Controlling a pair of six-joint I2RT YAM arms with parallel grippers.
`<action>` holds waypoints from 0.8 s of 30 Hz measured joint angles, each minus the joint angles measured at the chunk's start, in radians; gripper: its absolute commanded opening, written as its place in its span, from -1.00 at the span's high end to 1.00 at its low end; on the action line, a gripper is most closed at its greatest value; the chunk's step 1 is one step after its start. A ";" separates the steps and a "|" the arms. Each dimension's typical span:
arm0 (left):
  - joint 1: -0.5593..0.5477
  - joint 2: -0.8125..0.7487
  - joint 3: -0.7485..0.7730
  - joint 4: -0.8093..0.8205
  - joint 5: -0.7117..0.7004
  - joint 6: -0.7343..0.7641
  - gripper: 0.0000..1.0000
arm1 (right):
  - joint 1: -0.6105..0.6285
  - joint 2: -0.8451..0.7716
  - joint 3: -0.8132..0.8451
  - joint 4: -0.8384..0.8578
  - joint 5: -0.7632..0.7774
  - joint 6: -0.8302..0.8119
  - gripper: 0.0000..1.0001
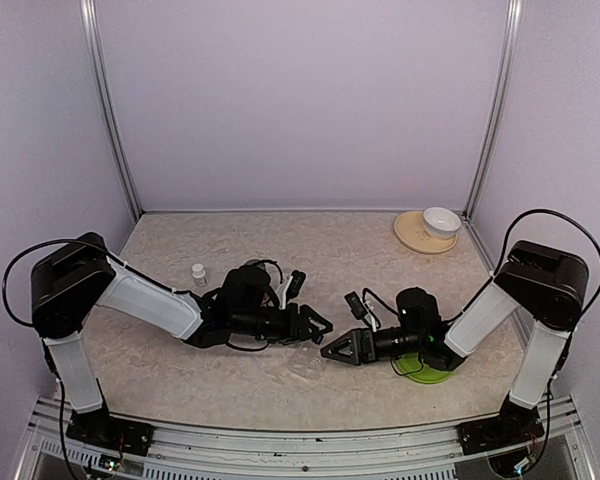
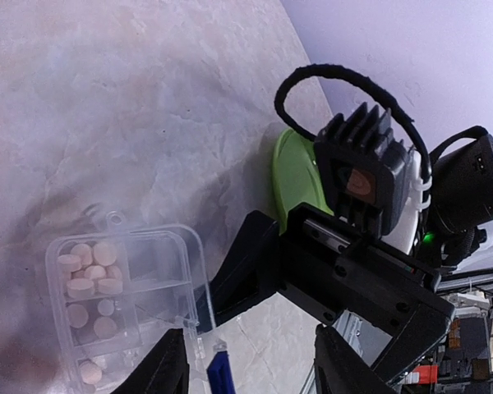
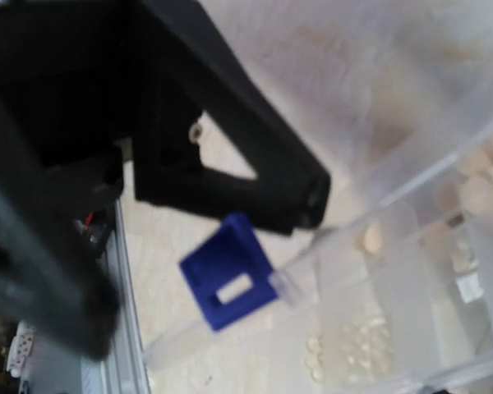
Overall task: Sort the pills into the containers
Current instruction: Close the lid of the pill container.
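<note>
Bright, even overhead light; soft shadows; right wrist view badly blurred; left wrist sharp.

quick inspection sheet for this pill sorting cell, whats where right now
surface: beige marbled tabletop, no spills seen
job's things: clear pill organiser, pale round pills in some compartments
clutter: small white-capped bottle; white bowl on tan plate; green disc under the right arm
grippers: left gripper at the organiser's edge, grip unclear; right gripper open, facing it
cables: black cable loop at the right wrist, not snagged
surroundings: lilac walls, metal corner posts
</note>
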 measured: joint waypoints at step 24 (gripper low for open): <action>-0.017 0.083 0.076 -0.063 0.048 -0.001 -0.03 | -0.019 0.013 0.002 -0.017 0.021 0.070 -0.66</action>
